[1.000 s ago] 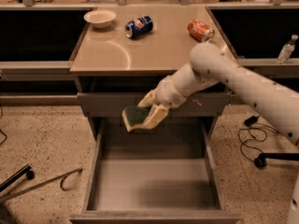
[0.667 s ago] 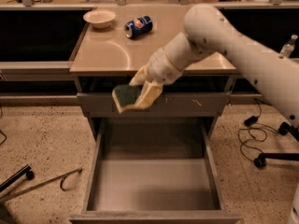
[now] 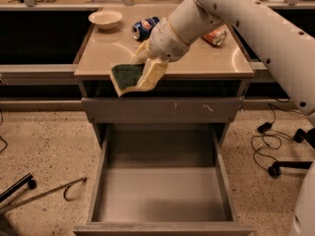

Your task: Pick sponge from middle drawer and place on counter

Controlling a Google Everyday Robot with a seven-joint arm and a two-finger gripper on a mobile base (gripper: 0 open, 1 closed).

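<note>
The gripper (image 3: 142,75) is hovering at the table's (image 3: 211,58) front edge, its beige fingers (image 3: 153,73) clamping the sponge (image 3: 125,76). The sponge is hanging tilted, showing its dark green face and yellow rim, above the open middle drawer (image 3: 160,193).

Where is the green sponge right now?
In the camera view, the sponge is held in the gripper at the counter's front edge, left of the middle, above the open drawer.

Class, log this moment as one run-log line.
phase: transfer | gripper: shut on sponge, at counter front edge | middle drawer: open
</note>
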